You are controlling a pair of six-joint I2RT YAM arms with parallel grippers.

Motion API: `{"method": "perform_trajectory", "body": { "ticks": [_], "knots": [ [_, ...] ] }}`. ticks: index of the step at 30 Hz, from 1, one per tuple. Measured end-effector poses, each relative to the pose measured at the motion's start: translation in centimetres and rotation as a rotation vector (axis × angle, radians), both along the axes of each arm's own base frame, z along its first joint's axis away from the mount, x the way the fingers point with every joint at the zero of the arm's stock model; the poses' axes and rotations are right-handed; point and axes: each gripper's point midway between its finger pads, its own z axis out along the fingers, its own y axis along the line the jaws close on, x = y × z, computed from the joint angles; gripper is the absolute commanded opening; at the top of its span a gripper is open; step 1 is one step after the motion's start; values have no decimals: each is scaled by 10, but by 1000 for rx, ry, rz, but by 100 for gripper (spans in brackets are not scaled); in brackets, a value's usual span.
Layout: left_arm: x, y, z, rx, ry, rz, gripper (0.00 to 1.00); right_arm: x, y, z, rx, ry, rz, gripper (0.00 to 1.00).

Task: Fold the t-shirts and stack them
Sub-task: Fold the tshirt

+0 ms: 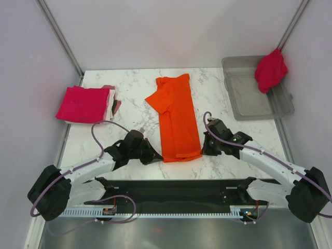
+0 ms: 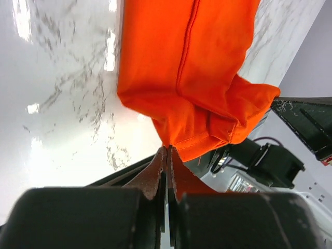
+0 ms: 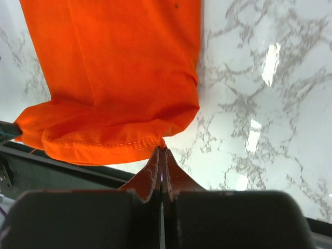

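Grey bin point(image 1: 251, 101): crimson t-shirt point(image 1: 271, 70) draped over far corner. Left gripper point(image 2: 167, 154), right gripper point(image 3: 162, 154) pinched tight on orange t-shirt point(image 1: 176, 114) hem.

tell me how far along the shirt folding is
Done: a stack of folded crimson-magenta cloth t-shirts sits at the left of the white marble table. In hand: the bright orange cloth t-shirt lies folded into a long strip, with the left pincer and right pincer shut on its near hem corners. Left: folding it across, stacking it, then the crumpled crimson t-shirt hanging on the clear grey plastic bin.
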Motion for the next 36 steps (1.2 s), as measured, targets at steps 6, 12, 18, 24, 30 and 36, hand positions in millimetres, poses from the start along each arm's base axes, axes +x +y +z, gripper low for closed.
{"method": "perform_trajectory", "body": {
  "ticks": [6, 12, 18, 24, 30, 36],
  "knots": [
    [42, 4, 15, 2, -20, 51, 2, 44, 5, 10, -55, -49, -28, 0],
    [87, 10, 13, 36, -12, 101, 2, 100, 2, 10, -84, -67, -83, 0],
    [137, 11, 17, 61, -40, 133, 2, 159, 0, 3, -83, -60, -122, 0],
    [180, 4, 13, 108, -62, 141, 2, 209, 9, -5, -50, -53, -122, 0],
    [216, 2, 4, 133, -52, 159, 2, 247, 15, -8, -10, -52, -126, 0],
    [248, 13, 5, 129, -59, 206, 2, 283, 16, 2, 38, -83, -141, 0]
  ]
}}
